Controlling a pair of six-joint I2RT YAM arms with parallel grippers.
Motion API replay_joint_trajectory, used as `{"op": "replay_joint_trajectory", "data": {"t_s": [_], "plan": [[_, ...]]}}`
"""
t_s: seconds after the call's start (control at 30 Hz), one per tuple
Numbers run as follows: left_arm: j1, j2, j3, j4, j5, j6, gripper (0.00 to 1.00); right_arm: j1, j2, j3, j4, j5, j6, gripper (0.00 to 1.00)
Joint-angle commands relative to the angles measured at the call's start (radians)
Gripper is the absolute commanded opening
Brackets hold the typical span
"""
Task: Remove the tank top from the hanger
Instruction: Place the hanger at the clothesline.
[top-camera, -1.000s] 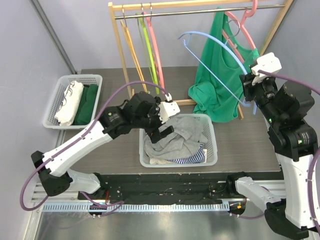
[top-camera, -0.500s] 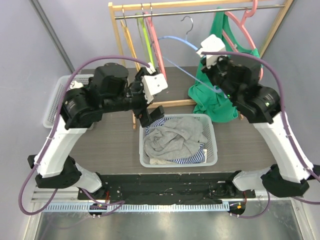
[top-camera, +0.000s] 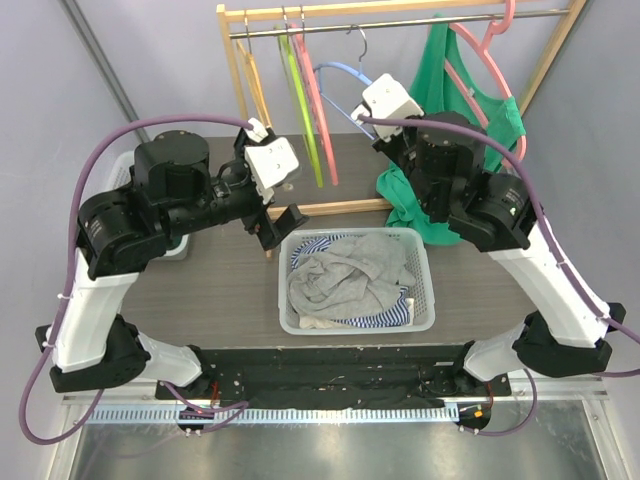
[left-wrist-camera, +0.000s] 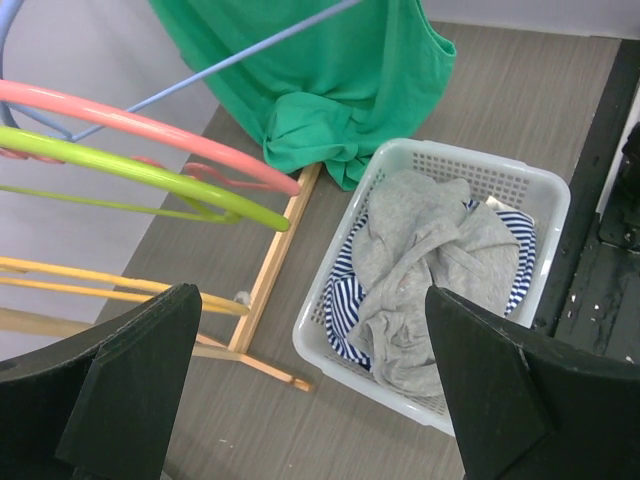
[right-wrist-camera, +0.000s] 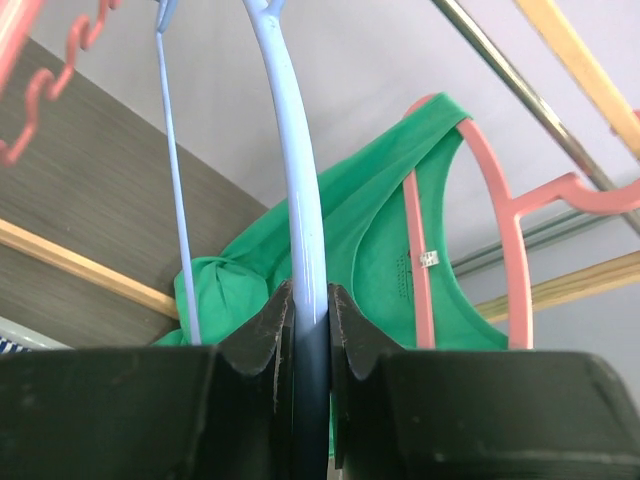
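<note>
Both arms have swung since a moment ago: the left has risen off the basket, and the right has carried the light blue hanger (right-wrist-camera: 300, 200) leftward along the rail. Nearest sits a white basket (top-camera: 283, 290) of grey and striped clothes on the dark wood-grain table (top-camera: 220, 290). Just above its left corner hangs the left gripper (top-camera: 279, 226), jaws wide apart and empty. Farther back, the right gripper (right-wrist-camera: 310, 310) is clamped on the blue hanger's thin arm. Behind it, the green tank top (top-camera: 440, 75) hangs on a pink hanger (right-wrist-camera: 515, 250) at the right end of the wooden rack (top-camera: 235, 80), its lower part bunched in folds by the rack's foot. Pale lilac walls close in the space.
</note>
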Motion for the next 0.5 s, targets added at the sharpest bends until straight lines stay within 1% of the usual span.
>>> {"op": "replay_joint_trajectory", "data": {"t_s": [0.0, 0.17, 0.2, 0.33, 0.47], "plan": [[-0.002, -0.011, 0.002, 0.057, -0.042, -0.006, 1.0, 0.087, -0.015, -0.004, 0.134, 0.196, -0.098, 0.01], [-0.003, -0.006, 0.02, 0.059, -0.044, 0.001, 1.0, 0.123, -0.009, 0.002, 0.181, 0.265, -0.155, 0.01], [-0.002, -0.006, 0.025, 0.057, -0.07, 0.002, 1.0, 0.123, -0.007, 0.005, 0.19, 0.268, -0.164, 0.01], [-0.002, -0.006, 0.039, 0.054, -0.073, 0.016, 1.0, 0.121, 0.023, 0.042, 0.252, 0.237, -0.236, 0.01], [-0.004, -0.005, 0.063, 0.053, -0.069, 0.017, 1.0, 0.117, 0.077, 0.123, 0.253, 0.217, -0.253, 0.01]]}}
